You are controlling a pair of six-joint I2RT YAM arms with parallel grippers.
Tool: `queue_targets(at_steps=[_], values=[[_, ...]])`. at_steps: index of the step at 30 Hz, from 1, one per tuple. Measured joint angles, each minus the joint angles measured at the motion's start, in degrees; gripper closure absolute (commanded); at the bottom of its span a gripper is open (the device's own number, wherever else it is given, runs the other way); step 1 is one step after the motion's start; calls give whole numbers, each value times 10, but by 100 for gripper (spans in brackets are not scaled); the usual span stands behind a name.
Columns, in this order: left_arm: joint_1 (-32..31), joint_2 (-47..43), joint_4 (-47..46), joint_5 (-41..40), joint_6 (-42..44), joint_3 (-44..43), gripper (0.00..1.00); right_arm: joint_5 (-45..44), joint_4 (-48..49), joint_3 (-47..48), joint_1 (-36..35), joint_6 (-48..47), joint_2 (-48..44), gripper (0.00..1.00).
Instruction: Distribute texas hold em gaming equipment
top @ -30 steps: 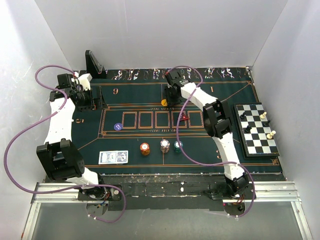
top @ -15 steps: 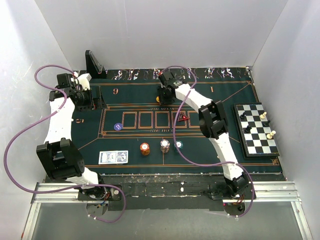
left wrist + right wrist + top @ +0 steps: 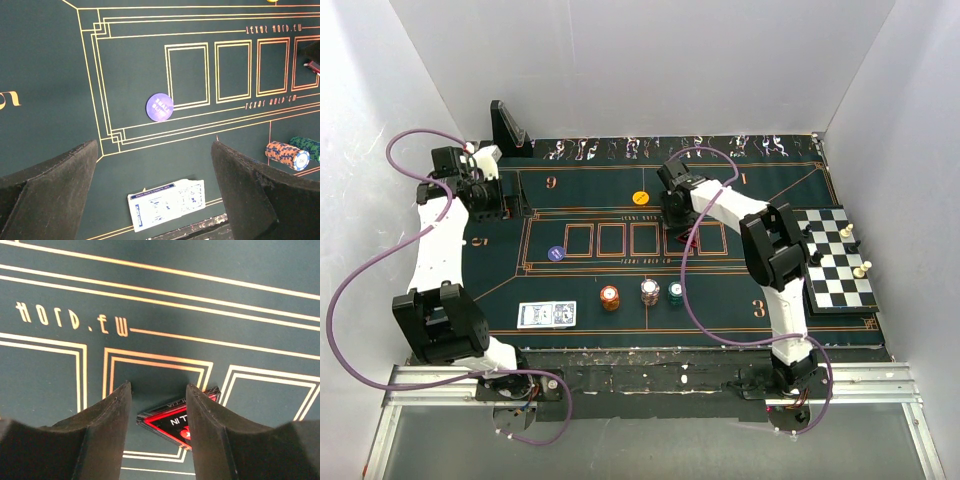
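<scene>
Right gripper (image 3: 159,387) parted over red triangular marker (image 3: 167,421) — half hidden, lettering cut off, perhaps an all-in token, left gripper (image 3: 154,145) wide, empty

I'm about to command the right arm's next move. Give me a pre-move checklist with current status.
1. Right pincer open and empty: ok.
2. Red-and-black token lying on the felt under the right pincer: ok.
3. Token centred between the jaws: not ok. It sits toward one finger and is partly hidden.
4. Yellow chip flat on the felt, apart from the right pincer: ok.
5. Left pincer wide open, empty, above the felt: ok.
6. Three chip stacks upright, card deck flat near the front edge: ok.
</scene>
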State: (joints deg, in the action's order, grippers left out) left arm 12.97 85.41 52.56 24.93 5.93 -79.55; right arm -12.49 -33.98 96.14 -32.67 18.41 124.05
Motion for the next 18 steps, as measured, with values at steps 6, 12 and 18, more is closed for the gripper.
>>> queue_targets(at_steps=[6,12,18], values=[[0,-9,2,1,0,0,2,-40,30,-97,-1,12,-61,52],[0,-10,7,2,0,0,2,-78,41,-231,-1,53,-154,57],[0,-18,10,7,0,3,2,-102,33,-301,-1,100,-207,56]])
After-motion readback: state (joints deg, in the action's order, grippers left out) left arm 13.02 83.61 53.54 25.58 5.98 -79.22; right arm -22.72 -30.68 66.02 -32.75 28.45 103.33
